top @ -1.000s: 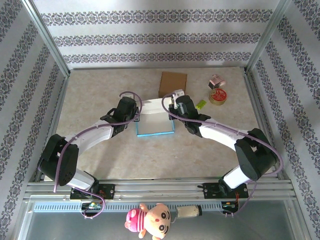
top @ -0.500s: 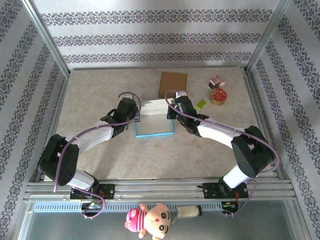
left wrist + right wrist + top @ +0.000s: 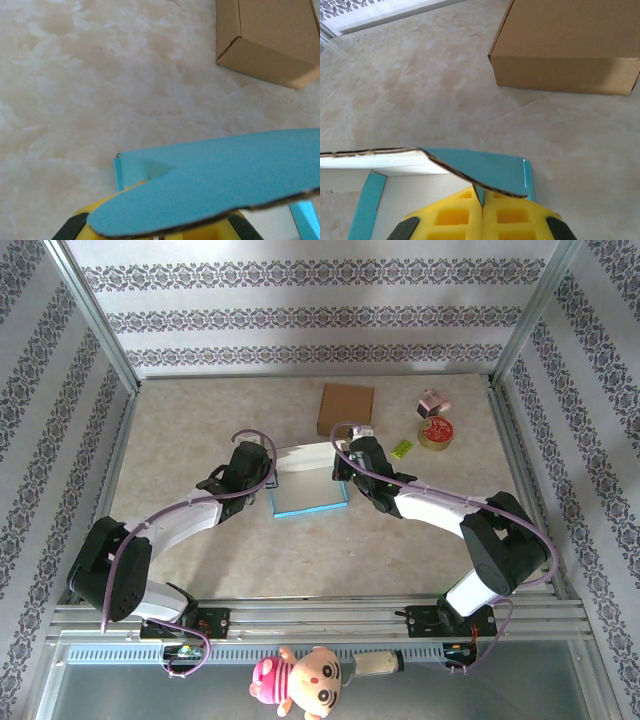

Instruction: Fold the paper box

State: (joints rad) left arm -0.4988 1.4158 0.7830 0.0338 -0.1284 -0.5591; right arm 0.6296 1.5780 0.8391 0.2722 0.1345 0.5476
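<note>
Both closed tight, left gripper (image 3: pixel 268 466) and right gripper (image 3: pixel 344 462) each pinch a flap of the paper box (image 3: pixel 310 490) (blue-edged) – one per side

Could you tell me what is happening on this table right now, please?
Two robot arms are partway through folding a blue paper box in the middle of the table. The left gripper and right gripper each pinch its far flap, one at each end, holding it raised above the open tray. A brown cardboard box sits untouched behind it.
</note>
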